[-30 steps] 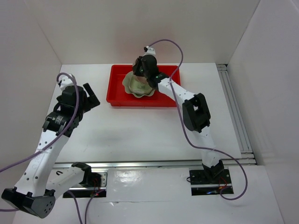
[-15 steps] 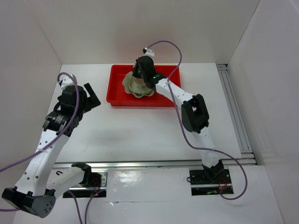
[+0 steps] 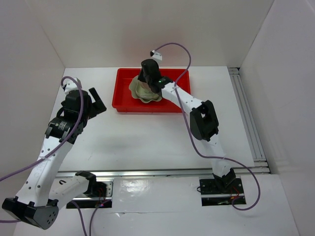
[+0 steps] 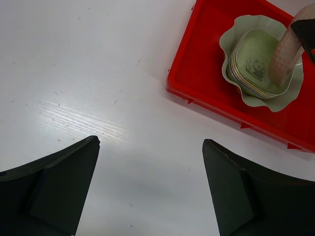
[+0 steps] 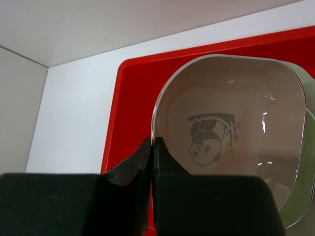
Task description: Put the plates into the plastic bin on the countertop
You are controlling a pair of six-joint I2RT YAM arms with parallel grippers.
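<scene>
Plates are nearly all in. My right gripper point(image 5: 152, 142) is pinched tight on the rim of the pinkish-tan plate point(image 5: 256, 147), tilting it steeply over the stack. There a green plate point(image 4: 256, 64) tops the scalloped dish point(image 4: 246, 22) inside the red bin point(image 4: 197, 64). My left gripper point(image 4: 150, 142) hangs wide apart and empty over the worktop point(image 3: 138, 137). I judge only lowering and release are left; no plate shows outside the bin.
</scene>
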